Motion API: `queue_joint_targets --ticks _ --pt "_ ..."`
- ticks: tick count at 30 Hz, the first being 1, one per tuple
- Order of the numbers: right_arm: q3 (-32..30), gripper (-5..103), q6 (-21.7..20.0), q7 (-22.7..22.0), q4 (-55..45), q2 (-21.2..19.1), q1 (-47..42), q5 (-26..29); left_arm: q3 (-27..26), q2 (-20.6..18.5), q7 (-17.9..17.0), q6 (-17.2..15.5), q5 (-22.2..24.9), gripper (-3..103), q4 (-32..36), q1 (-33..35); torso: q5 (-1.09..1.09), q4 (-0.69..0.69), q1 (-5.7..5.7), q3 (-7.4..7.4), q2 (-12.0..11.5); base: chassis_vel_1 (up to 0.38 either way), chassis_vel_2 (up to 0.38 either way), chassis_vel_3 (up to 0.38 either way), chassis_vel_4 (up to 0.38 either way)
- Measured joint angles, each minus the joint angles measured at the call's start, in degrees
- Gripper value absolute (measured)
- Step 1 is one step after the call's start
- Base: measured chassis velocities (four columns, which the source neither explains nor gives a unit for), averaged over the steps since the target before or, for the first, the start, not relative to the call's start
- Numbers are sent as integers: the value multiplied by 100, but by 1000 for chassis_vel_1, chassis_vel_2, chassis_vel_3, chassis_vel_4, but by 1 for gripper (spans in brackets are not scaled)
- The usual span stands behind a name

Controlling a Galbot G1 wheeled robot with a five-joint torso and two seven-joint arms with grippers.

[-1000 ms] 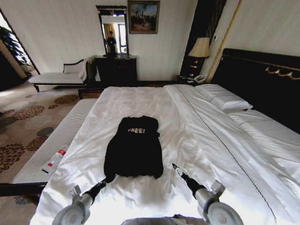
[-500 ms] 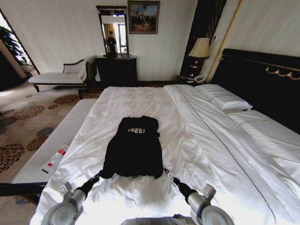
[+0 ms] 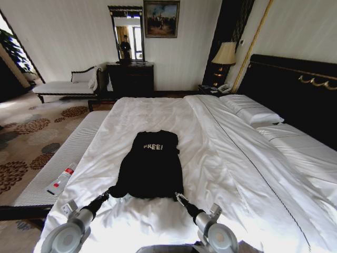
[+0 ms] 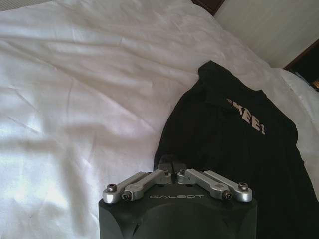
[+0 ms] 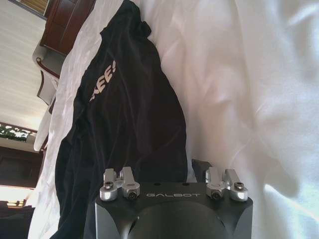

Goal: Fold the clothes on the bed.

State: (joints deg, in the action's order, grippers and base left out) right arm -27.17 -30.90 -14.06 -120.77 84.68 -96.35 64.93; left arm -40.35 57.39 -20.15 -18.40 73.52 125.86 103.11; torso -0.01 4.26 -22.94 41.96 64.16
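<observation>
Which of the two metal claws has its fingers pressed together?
The left gripper, at the black T-shirt's near left corner: its fingers meet. The right gripper, at the near right corner, has its fingers spread apart.

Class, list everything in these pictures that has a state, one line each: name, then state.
T-shirt: flat on the bed, sleeves tucked in, lettering up.
Bed: made, sheet wrinkled.
Left gripper: shut, at the shirt's near left corner.
Right gripper: open, at its near right corner.
Lamp: unlit.

black wrist housings marked "galbot", silver screw-headed finger links, grey round arm joints, slim black forearms
</observation>
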Motion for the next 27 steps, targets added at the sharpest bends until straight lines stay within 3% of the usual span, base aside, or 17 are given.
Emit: queue_joint_targets --ticks 4,6,9,14,18,27 --pt "25 40 1 -18 20 -35 59 119 91 31 -90 -13 -55 1 52 -70 -1 0 0 0 0 0 0 0 0" --pt "41 40 -1 -26 39 -31 75 136 99 38 -107 -15 -60 1 74 -77 0 0 0 0 0 0 0 0 0" --pt "71 24 -3 -36 98 -27 113 154 87 41 -125 -22 -63 1 130 -60 0 0 0 0 0 0 0 0 0" --pt "66 8 -12 -63 101 -30 141 232 24 47 -129 -25 -69 1 184 2 0 -1 0 0 0 0 0 0 0" --pt "48 1 -19 -76 26 -33 93 254 1 72 -124 -25 -107 1 211 46 0 -1 0 0 0 0 0 0 0" --pt "-16 0 -90 -261 -352 -30 -89 299 -190 141 -76 5 -183 1 349 292 0 -1 0 0 0 0 0 0 0"
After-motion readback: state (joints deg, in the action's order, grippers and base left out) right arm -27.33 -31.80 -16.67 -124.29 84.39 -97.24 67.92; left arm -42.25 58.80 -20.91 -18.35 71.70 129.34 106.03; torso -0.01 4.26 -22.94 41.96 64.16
